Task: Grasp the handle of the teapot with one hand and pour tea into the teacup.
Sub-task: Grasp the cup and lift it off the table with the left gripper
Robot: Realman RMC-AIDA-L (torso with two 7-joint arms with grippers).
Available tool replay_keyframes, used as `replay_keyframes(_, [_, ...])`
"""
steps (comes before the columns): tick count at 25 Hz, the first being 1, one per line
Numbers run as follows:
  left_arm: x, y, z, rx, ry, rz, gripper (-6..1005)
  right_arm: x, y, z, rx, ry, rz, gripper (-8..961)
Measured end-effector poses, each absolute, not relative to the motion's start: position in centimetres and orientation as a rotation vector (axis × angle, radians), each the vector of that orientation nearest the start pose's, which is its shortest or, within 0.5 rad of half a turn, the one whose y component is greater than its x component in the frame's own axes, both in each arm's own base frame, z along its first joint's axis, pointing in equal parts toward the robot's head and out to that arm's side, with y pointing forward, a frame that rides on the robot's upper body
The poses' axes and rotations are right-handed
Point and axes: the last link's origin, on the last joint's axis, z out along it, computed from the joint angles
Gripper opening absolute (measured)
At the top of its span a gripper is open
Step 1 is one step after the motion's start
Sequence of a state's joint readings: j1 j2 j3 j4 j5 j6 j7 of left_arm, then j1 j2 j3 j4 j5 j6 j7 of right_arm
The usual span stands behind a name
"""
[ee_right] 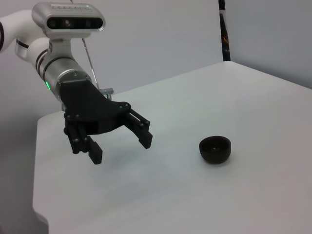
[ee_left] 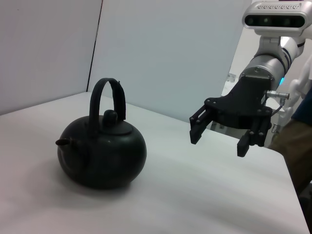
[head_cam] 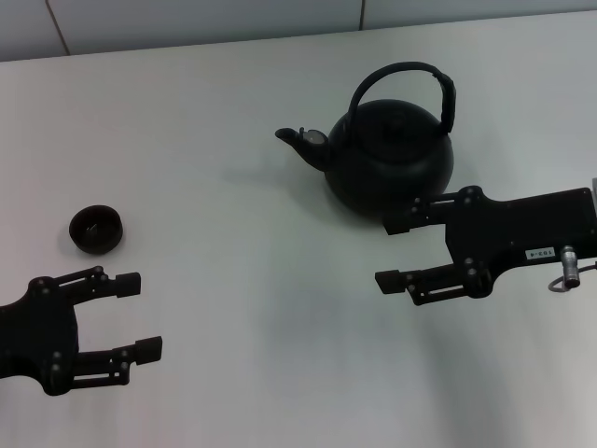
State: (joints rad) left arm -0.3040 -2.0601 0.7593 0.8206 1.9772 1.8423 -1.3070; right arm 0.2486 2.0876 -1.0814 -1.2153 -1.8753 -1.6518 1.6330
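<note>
Table (head_cam: 280, 373): white, far edge along the wall. Teapot (head_cam: 390, 159) sits toward far right part, spout pointing to robot's left, handle (head_cam: 403, 82) upright over the lid. Right gripper (head_cam: 395, 250) just near-side of the pot, fingers spread wide, holding nothing, tips aimed left, raised to about lid height, not at the hoop. Left gripper (head_cam: 140, 315) near the near-left corner, also wide open & empty. Teacup (head_cam: 96, 230) by left edge, well apart from pot.

Risks: right arm at about lid height, so closing there = bump/shove pot, no grip. Cup is small and far off, so spill likely if spout is misaligned.

bare table (head_cam: 261, 280) between teapot (head_cam: 392, 159) and teacup (head_cam: 96, 230).
</note>
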Motion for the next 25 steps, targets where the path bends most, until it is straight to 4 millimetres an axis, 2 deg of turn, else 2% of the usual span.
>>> replay_keyframes(17, [-29.3, 25.6, 2.5, -2.844, -0.521, -0.716, 842, 23.5, 28.2, 2.4, -2.886, 0.46, 0.513, 751])
replay_keyframes(21, [-29.7, 26.1, 2.4, -2.799, -0.533, -0.688, 842, 23.4, 28.3, 2.4, -2.879, 0.459, 0.514, 751])
replay_keyframes(22, [-30.2, 27.2, 2.0, -2.719, -0.576, -0.674, 841, 23.4, 28.5, 2.4, -2.871, 0.459, 0.516, 751])
replay_keyframes(25, [-30.5, 28.6, 1.6, -2.62, -0.631, -0.695, 838, 23.2, 28.7, 2.6, -2.853, 0.434, 0.542, 751])
